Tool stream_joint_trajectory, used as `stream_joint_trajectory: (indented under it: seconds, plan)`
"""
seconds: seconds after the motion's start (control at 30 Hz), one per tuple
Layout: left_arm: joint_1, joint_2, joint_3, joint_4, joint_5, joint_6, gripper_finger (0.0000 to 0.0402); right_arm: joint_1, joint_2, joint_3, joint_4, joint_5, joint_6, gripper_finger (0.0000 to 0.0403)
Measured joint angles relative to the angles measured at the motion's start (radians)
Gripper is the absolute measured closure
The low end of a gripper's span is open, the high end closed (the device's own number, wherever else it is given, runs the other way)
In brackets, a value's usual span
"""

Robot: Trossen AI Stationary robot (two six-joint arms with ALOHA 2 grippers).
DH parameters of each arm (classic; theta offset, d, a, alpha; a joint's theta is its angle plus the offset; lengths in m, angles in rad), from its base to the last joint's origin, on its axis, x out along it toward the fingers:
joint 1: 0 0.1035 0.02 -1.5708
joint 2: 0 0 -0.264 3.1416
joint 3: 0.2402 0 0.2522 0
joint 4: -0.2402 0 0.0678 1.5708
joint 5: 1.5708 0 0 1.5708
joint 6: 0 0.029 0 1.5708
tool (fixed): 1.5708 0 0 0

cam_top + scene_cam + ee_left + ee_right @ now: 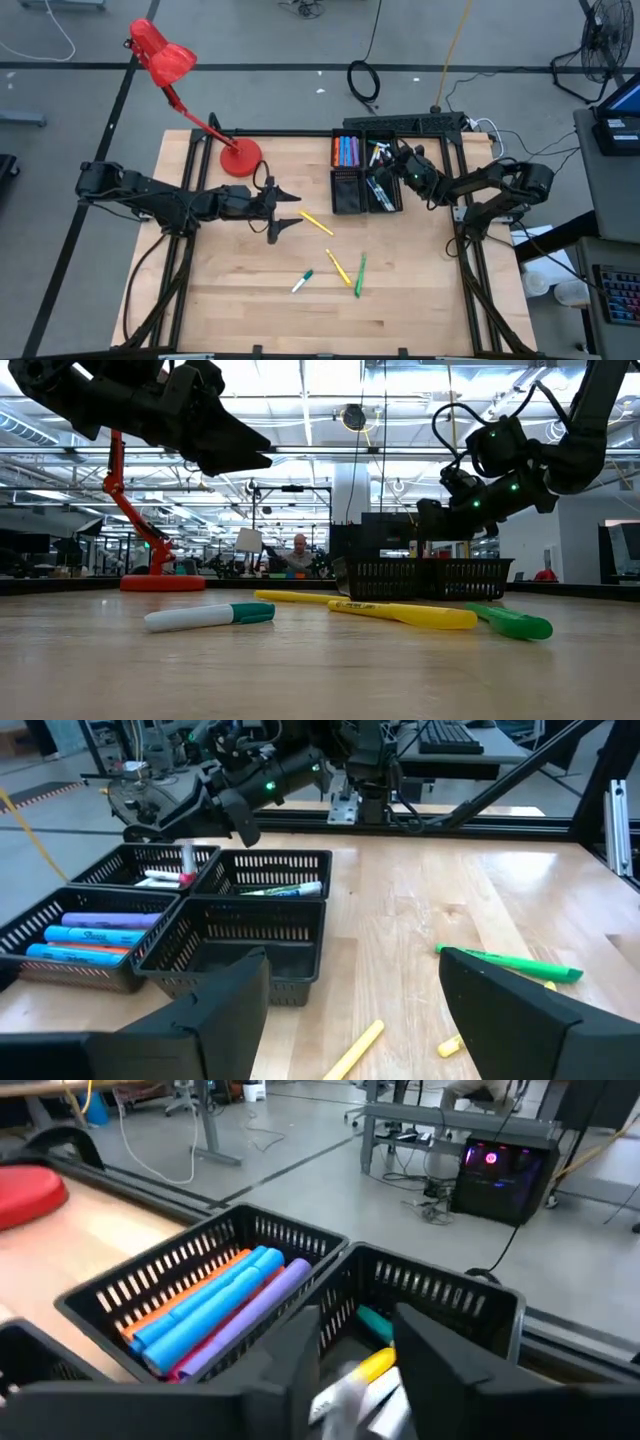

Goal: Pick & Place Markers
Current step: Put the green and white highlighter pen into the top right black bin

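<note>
Reaching over the tray [348, 203], the right gripper [392, 163] hangs with jaws part-spread, while the left gripper [283, 212] hovers wide.

Grey floor [250, 40], red lamp [160, 55], possibly fan [605, 45]

A: Was any text legible?
B: Only one. The blue marker [88, 933] in the tray's [160, 982] far-left compartment carried dark brand lettering that looked like "Sharpie".
A: And the yellow marker [405, 614] on the table?
B: It had dark print, too small to read.
</note>
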Motion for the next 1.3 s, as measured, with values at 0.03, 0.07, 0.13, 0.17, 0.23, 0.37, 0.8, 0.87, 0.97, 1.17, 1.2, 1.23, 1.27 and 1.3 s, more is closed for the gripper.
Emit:
stream_joint_trajectory:
  seconds: [0.03, 0.07, 0.13, 0.17, 0.23, 0.37, 0.8, 0.87, 0.97, 1.17, 1.2, 1.23, 1.27, 1.3]
  plan:
    - [0.0, 0.0, 0.0, -0.002, 0.0, -0.001, 0.0107, 0.0, 0.0, 0.0, 0.004, 0.0, 0.011, 0.0264]
    - [0.0, 0.0, 0.0, -0.003, 0.0, -0.004, 0.0107, 0.0, 0.0, 0.0, 0.008, 0.0, 0.02, 0.0252]
    - [0.0, 0.0, 0.0, -0.003, 0.0, -0.015, 0.0107, 0.0, 0.0, 0.0, 0.009, -0.001, 0.035, 0.0231]
    - [0.0, 0.0, 0.0, -0.005, 0.003, -0.019, 0.0107, 0.001, 0.0, 0.0, 0.014, -0.003, 0.037, 0.0223]
    - [-0.004, 0.0, 0.0, -0.018, 0.034, -0.035, 0.0107, 0.014, 0.0, 0.0, 0.049, -0.011, 0.031, 0.0209]
    - [-0.078, 0.0, 0.017, -0.114, 0.122, -0.112, 0.0108, 0.065, -0.017, 0.0, 0.191, -0.1, -0.034, 0.0195]
    - [-0.453, 0.376, 0.383, -0.688, -0.104, -0.517, 0.0108, 0.291, -0.282, 0.001, 0.272, -0.106, -0.184, 0.0199]
    - [-0.456, 0.45, 0.429, -0.675, -0.078, -0.52, 0.0108, 0.327, -0.313, 0.001, 0.281, -0.105, -0.211, 0.02]
    - [-0.442, 0.544, 0.496, -0.685, -0.007, -0.529, 0.0108, 0.371, -0.355, 0.001, 0.276, -0.074, -0.257, 0.02]
    - [-0.382, 0.632, 0.56, -0.7, 0.177, -0.567, 0.0108, 0.417, -0.401, 0.001, 0.283, -0.021, -0.392, 0.02]
    - [-0.372, 0.637, 0.559, -0.701, 0.196, -0.58, 0.0108, 0.418, -0.407, 0.001, 0.283, -0.021, -0.405, 0.02]
    - [-0.363, 0.641, 0.56, -0.707, 0.21, -0.591, 0.0108, 0.417, -0.412, 0.001, 0.283, -0.021, -0.411, 0.02]
    - [-0.356, 0.643, 0.561, -0.72, 0.219, -0.599, 0.0108, 0.417, -0.414, 0.001, 0.285, -0.022, -0.42, 0.02]
    - [-0.35, 0.648, 0.563, -0.731, 0.22, -0.609, 0.0108, 0.417, -0.414, 0.001, 0.297, -0.022, -0.433, 0.02]
